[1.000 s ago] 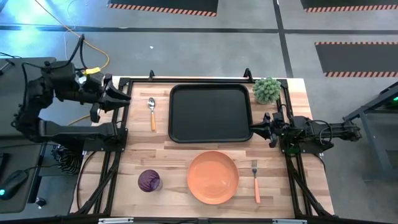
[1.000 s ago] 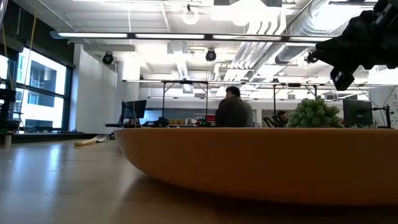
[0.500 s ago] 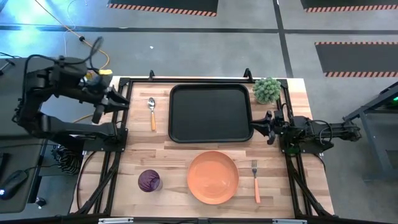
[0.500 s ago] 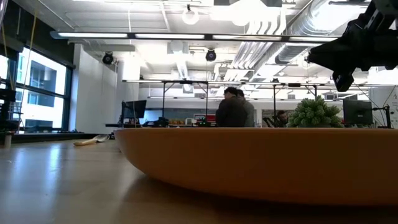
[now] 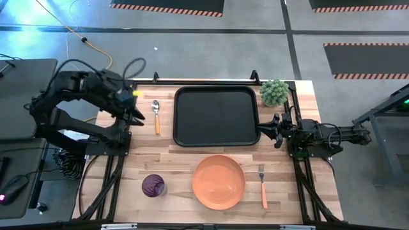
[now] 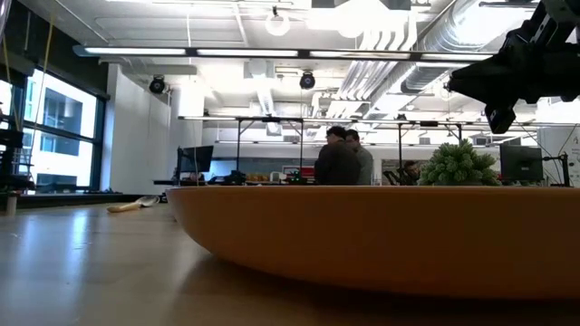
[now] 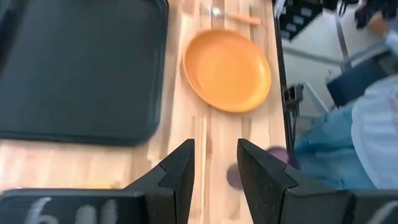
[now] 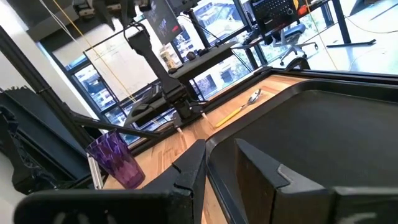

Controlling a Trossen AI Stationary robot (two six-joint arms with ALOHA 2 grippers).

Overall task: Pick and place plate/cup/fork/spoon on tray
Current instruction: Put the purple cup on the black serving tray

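The orange plate (image 5: 218,181) lies at the table's near middle, the purple cup (image 5: 153,186) stands left of it, and the fork (image 5: 262,185) lies right of it. The spoon (image 5: 155,115) lies left of the black tray (image 5: 217,116). My left gripper (image 5: 139,116) is open above the table's left edge, just left of the spoon; its wrist view (image 7: 216,168) looks down on tray, plate and cup. My right gripper (image 5: 265,131) is open and waits beside the tray's right rim (image 8: 217,158).
A small green potted plant (image 5: 275,92) stands at the table's far right corner. Black frame bars run along the table's left and right edges. In the low view, people (image 6: 340,158) stand in the room behind the table.
My left arm has come down above the table's left edge, slightly toward the right and a little nearer, and its gripper has tipped downward, ending beside the spoon. The right arm and all the objects have kept still.
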